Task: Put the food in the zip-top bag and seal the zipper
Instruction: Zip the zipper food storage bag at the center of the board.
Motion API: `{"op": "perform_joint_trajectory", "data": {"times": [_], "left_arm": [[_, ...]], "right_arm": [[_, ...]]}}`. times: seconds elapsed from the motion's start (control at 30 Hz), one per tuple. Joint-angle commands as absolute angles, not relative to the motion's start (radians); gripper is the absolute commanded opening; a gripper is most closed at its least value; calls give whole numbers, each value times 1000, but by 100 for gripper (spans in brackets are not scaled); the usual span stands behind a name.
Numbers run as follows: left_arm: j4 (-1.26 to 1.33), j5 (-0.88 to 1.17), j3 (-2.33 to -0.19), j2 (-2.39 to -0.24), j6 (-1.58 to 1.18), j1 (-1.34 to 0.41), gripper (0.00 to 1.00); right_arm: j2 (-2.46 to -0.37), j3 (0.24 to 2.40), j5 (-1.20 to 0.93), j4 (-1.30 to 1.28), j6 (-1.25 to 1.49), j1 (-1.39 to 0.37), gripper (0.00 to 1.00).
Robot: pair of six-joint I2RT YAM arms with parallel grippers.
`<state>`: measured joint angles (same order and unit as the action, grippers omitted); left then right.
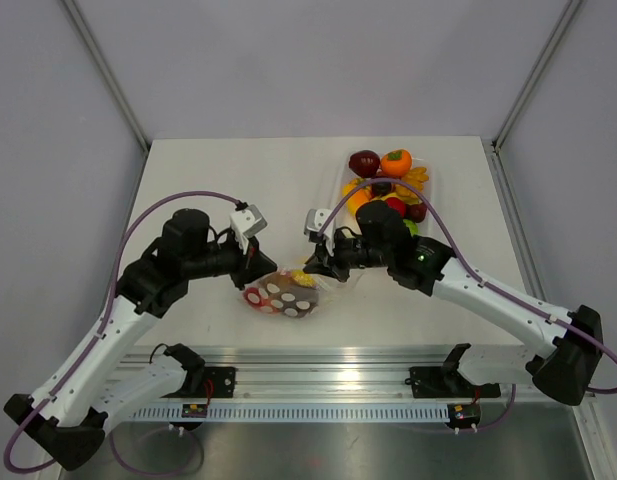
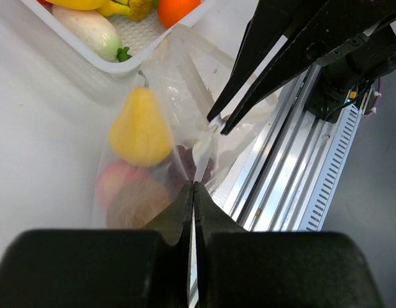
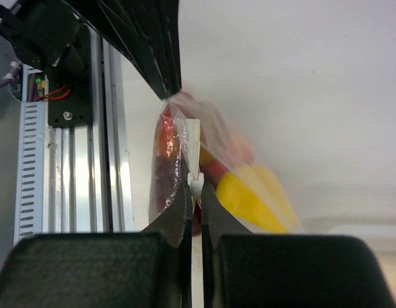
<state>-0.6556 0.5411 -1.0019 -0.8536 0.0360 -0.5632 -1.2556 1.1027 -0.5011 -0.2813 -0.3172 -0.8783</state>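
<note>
I am sealing: left gripper (image 2: pixel 193 186) pinching the edge of the zip-top bag (image 1: pixel 283 292), right gripper (image 3: pixel 194 186) clamping the zipper (image 3: pixel 192 138), both fully closed. Next, probably, running it leftward.

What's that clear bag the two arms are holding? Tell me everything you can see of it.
The zip-top bag is small, of clear, crinkly plastic. It appears to hang above the white table near the front edge, between the arms. Through it show a yellow pear, a pinkish piece and dark purple pieces. The left pincer and right pincer are each shut on its upper edge, from opposite ends.
</note>
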Motion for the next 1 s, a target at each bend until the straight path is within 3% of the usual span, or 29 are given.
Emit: {"op": "perform_joint_trajectory", "data": {"times": [0.0, 0.2, 0.23, 0.27, 0.37, 0.4, 0.57, 0.97], "left_arm": [[-609, 508, -1032, -821, 60, -549, 0], [-600, 586, -1055, -865, 46, -549, 0], [-603, 592, -1061, -877, 35, -549, 11], [-613, 598, -1077, -899, 35, -549, 50], [-609, 638, -1092, -925, 29, -549, 91], [-601, 650, -1094, -940, 25, -551, 94], [-578, 678, -1095, -986, 15, -552, 91], [-482, 749, -1080, -1022, -37, -551, 69]], "right_arm": [[-1201, 1062, -370, -342, -321, -864, 0], [-1210, 1106, -389, -350, -327, -857, 0], [-1216, 1117, -396, -353, -327, -859, 0], [-1232, 1135, -408, -354, -327, -858, 0], [-1252, 1158, -419, -362, -327, -859, 0], [-1255, 1169, -423, -359, -325, -859, 0], [-1247, 1183, -440, -347, -325, -859, 0], [-1238, 1224, -476, -367, -334, -859, 0]]}}
